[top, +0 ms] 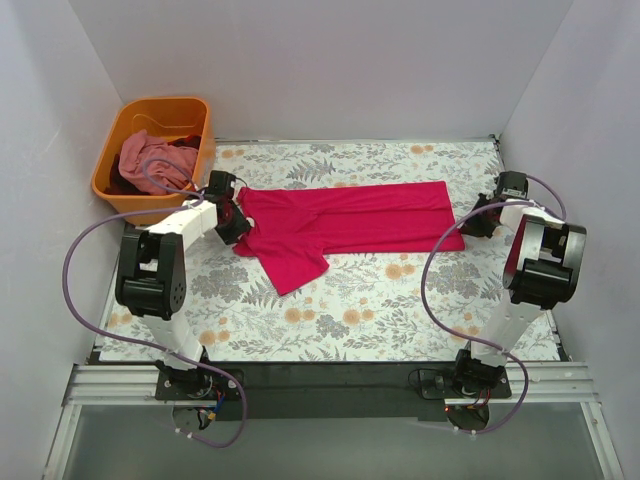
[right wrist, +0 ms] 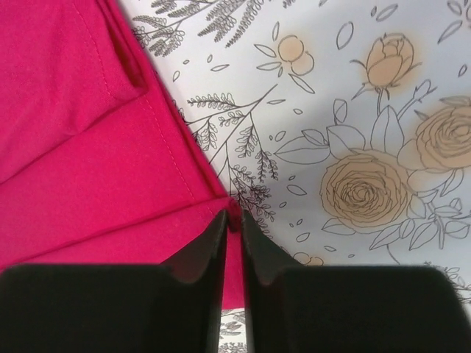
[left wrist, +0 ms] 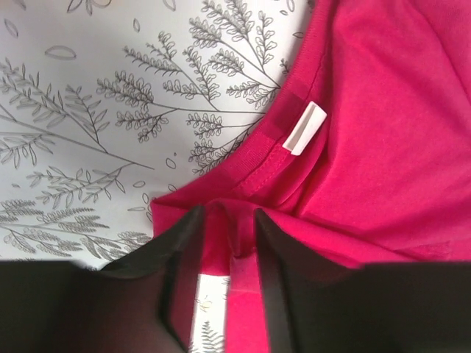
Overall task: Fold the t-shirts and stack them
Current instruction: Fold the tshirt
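Observation:
A crimson-pink t-shirt (top: pixel 350 225) lies folded lengthwise across the floral table, one sleeve pointing toward me. My left gripper (top: pixel 238 222) is at its collar end. In the left wrist view the left gripper (left wrist: pixel 227 213) stands open, a raised ridge of the t-shirt (left wrist: pixel 383 110) loose between the fingers, the white neck label (left wrist: pixel 305 127) just beyond. My right gripper (top: pixel 478 218) is at the hem end. There the right gripper (right wrist: pixel 234 215) shows a narrow gap, with the t-shirt's (right wrist: pixel 73 147) hem corner at its tips. A paler pink t-shirt (top: pixel 145 155) sits crumpled in the basket.
The orange plastic basket (top: pixel 165 102) stands off the table's back left corner, close behind the left arm. White walls enclose the table on three sides. Floral tabletop (top: pixel 400 300) lies bare in front of the shirt.

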### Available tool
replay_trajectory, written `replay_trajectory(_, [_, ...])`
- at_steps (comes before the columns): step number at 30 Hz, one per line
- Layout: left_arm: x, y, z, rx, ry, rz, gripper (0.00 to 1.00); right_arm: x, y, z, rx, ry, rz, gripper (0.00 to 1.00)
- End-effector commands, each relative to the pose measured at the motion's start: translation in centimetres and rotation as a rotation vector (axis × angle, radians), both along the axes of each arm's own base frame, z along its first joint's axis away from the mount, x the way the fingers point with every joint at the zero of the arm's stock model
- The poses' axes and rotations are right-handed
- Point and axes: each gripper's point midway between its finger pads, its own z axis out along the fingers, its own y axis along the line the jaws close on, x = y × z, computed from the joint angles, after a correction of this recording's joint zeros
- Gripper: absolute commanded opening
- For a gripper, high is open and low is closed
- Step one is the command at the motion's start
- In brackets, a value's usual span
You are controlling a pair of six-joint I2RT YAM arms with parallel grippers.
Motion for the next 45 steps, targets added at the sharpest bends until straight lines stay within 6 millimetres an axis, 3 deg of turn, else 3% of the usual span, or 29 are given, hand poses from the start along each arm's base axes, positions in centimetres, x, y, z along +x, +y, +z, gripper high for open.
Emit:
replay_trajectory(1, [1.2, 0.4, 2.7, 0.008, -0.092, -0.01, 0.38, 2.6, -0.4, 3.7, -0.063, -0.127, 0.036, 0.2])
replay_trajectory(4, [1.0, 0.3, 4.6, 0.001, -0.142, -0.021, 0.59, 2.3, 0.7, 5.5, -0.101, -0.158, 0.07, 0.36])
replay_trajectory(6, [0.6, 0.3, 5.8, -0.002, -0.17, -0.028, 0.66, 1.9, 2.4, 6.3, -0.106, -0.175, 0.109, 0.46])
replay_trajectory(7, [-0.1, 0.4, 5.7, 0.002, -0.165, -0.038, 0.75, 1.7, 3.1, 7.4, -0.11, -0.2, 0.124, 0.49])
replay_trajectory(8, [-0.4, 0.4, 7.0, -0.002, -0.199, -0.039, 0.78, 0.9, 4.7, 7.2, -0.097, -0.194, 0.159, 0.51])
replay_trajectory(10, [-1.8, 0.6, 7.0, -0.002, -0.191, -0.045, 0.79, 0.0, 6.9, 8.0, -0.086, -0.218, 0.212, 0.55])
replay_trajectory(11, [-2.4, 0.6, 7.9, -0.005, -0.217, -0.044, 0.79, -1.2, 9.2, 7.3, -0.067, -0.201, 0.261, 0.55])
replay_trajectory(12, [-3.2, 0.6, 8.0, -0.008, -0.211, -0.046, 0.79, -1.7, 10.1, 7.4, -0.052, -0.205, 0.283, 0.54])
replay_trajectory(13, [-4.3, 0.7, 7.4, -0.01, -0.193, -0.044, 0.79, -2.4, 12.5, 8.0, -0.023, -0.23, 0.349, 0.54])
replay_trajectory(14, [-5.2, 0.3, 8.3, -0.034, -0.213, -0.056, 0.79, -3.7, 15.0, 7.3, 0.007, -0.22, 0.407, 0.53])
replay_trajectory(15, [-6.0, 0.0, 8.2, -0.05, -0.202, -0.062, 0.79, -4.3, 16.4, 7.4, 0.033, -0.231, 0.441, 0.52])
replay_trajectory(20, [-11.7, -2.9, 5.2, -0.208, -0.073, -0.096, 0.74, -8.5, 25.6, 7.6, 0.201, -0.276, 0.669, 0.46])
replay_trajectory(25, [-14.2, -5.1, 3.1, -0.24, -0.002, -0.13, 0.68, -10.7, 31.7, 6.0, 0.318, -0.253, 0.778, 0.46])
replay_trajectory(35, [-15.2, -7.9, -0.3, -0.249, 0.099, -0.163, 0.59, -12.5, 36.7, 3.4, 0.372, -0.196, 0.877, 0.46])
replay_trajectory(40, [-15.5, -8.4, -1.8, -0.261, 0.132, -0.154, 0.5, -13.5, 38.0, 2.1, 0.387, -0.159, 0.905, 0.46])
replay_trajectory(45, [-15.2, -9.0, -2.6, -0.265, 0.146, -0.145, 0.44, -13.1, 38.2, 0.9, 0.372, -0.145, 0.883, 0.45])
